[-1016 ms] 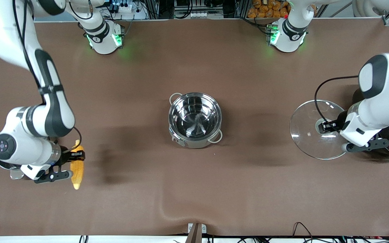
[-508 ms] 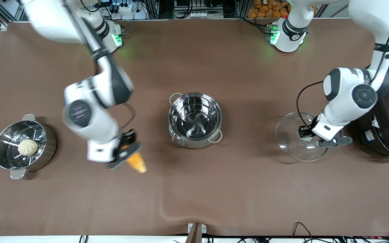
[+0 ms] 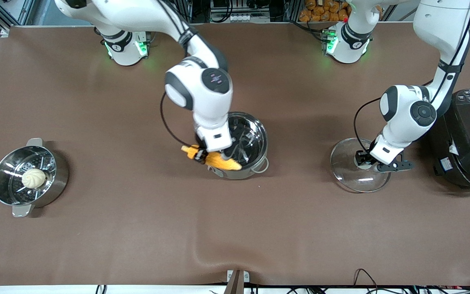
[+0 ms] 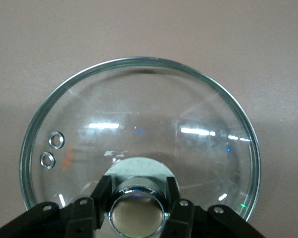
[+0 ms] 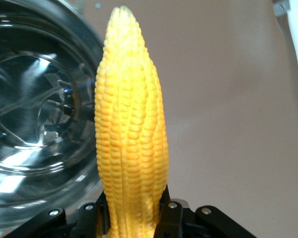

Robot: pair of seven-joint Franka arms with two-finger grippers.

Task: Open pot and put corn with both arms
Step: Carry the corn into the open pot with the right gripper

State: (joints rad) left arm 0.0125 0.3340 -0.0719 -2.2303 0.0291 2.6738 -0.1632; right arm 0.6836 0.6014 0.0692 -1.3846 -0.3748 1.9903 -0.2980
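Observation:
The steel pot [image 3: 255, 136] stands open in the middle of the table. My right gripper [image 3: 202, 155] is shut on the yellow corn [image 3: 220, 162] and holds it over the pot's rim on the side nearer the front camera. The right wrist view shows the corn [image 5: 129, 129] sticking out of my gripper [image 5: 134, 208] beside the pot's rim [image 5: 87, 44]. My left gripper [image 3: 361, 160] is shut on the knob [image 4: 137, 215] of the glass lid [image 3: 347, 173], low over the table toward the left arm's end. The lid [image 4: 139, 109] fills the left wrist view above my gripper [image 4: 137, 198].
A steel steamer pot [image 3: 57, 171] with a white bun [image 3: 34, 178] stands at the right arm's end. A black rice cooker [image 3: 469, 139] stands at the left arm's end, beside the lid. The brown cloth has a wrinkle [image 3: 202, 249] near the front edge.
My right arm has swung the corn from the steamer pot's end to the open pot's rim. My left arm has lowered the lid and shifted it slightly toward the pot.

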